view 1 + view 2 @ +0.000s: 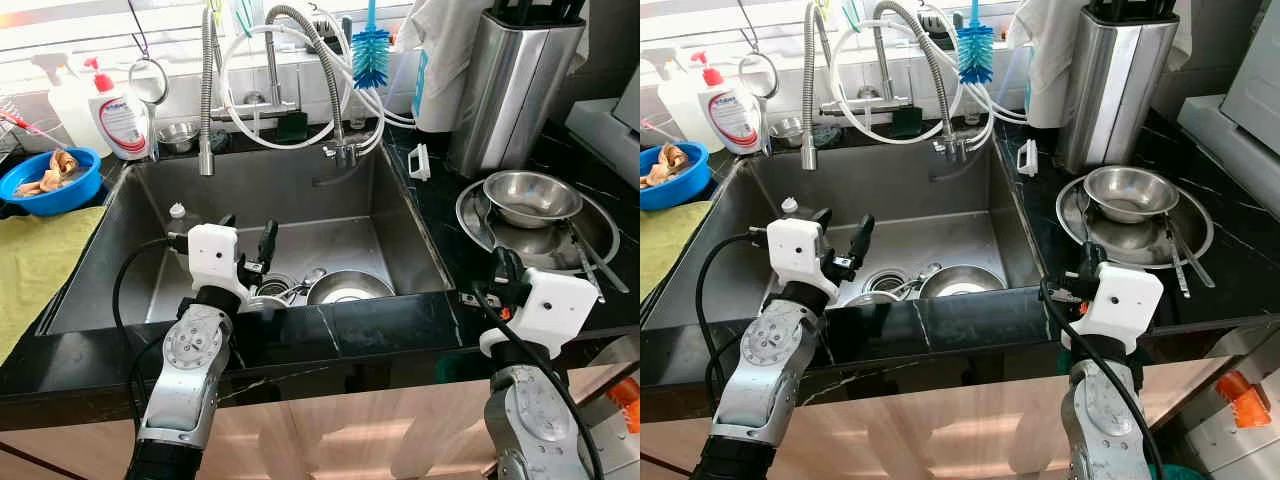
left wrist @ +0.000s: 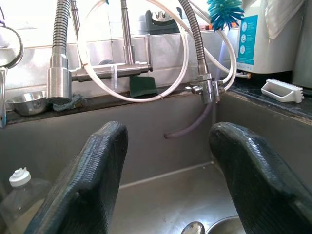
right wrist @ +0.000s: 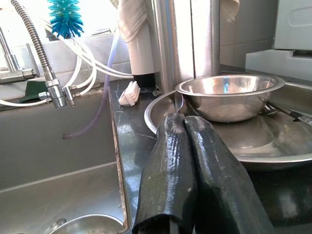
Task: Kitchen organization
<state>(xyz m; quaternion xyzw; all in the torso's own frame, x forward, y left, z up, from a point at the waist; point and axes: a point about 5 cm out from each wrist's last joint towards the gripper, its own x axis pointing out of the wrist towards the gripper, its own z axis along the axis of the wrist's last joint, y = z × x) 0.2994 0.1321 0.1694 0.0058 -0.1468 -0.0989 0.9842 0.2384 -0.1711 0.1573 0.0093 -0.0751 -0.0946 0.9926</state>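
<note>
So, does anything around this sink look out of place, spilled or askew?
Nothing looks spilled or broken. Mildly odd: a clear plastic bottle with a white cap sits down inside the steel sink, near the open left gripper, and long metal utensils lie loosely across the round steel tray.

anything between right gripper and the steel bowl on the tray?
A metal spoon. From the shut right gripper, black countertop, the tray rim and the spoon before the steel bowl, per the right wrist view.
</note>
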